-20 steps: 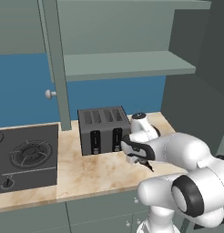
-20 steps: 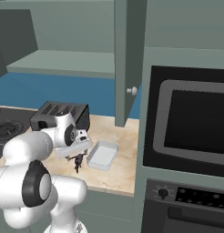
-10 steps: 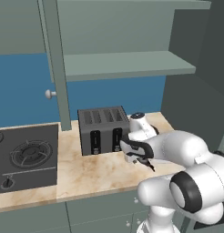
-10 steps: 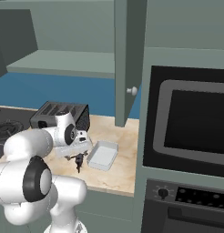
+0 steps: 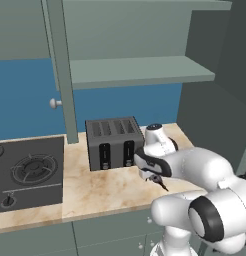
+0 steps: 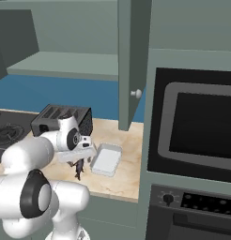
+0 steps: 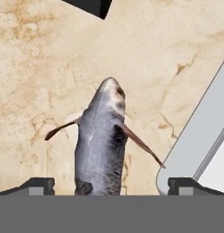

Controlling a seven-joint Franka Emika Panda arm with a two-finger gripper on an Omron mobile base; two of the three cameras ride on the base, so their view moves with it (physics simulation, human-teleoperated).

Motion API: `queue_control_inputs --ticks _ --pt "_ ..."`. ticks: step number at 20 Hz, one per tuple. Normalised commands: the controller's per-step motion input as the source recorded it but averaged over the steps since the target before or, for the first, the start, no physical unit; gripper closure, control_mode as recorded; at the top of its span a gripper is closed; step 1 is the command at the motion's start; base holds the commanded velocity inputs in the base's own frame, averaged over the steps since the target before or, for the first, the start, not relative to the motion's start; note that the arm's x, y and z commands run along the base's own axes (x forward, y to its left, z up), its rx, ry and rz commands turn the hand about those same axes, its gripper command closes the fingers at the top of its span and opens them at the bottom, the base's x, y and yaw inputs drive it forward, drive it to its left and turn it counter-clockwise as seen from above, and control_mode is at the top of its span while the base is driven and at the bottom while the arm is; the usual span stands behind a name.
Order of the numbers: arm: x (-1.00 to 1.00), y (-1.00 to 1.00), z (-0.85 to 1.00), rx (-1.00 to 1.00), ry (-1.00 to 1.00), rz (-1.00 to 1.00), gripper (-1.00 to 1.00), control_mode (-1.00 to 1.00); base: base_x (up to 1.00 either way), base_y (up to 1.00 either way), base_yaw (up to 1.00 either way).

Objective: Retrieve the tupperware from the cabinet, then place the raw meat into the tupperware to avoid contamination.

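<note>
Tupperware is out on the counter; our gripper, jaws apart, straddles the meat, not yet grasped.

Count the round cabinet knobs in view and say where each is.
5: one knob on the door left of the toaster, one knob on the open door beside the oven, three on the drawer and cabinet fronts below the counter. Others may be hidden.

Toaster on counter, btwn stove at left and tupperware at right. Raw meat lies on counter in front of toaster, just beside tupperware, in hand view btwn spread fingertips. Gripper directly above meat. Cabinet shelf over toaster, open door w/ knob left of it. Oven right of counter.
</note>
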Motion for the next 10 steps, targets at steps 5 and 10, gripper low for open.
queue_control_inputs --ticks 5,10 --pt "-0.07 0.06 -0.05 0.0 -0.01 -0.04 -1.0 -1.0 0.0 0.0 0.0" --pt "0.0 0.24 0.0 0.0 0.0 -0.02 -1.0 -1.0 0.0 0.0 0.0"
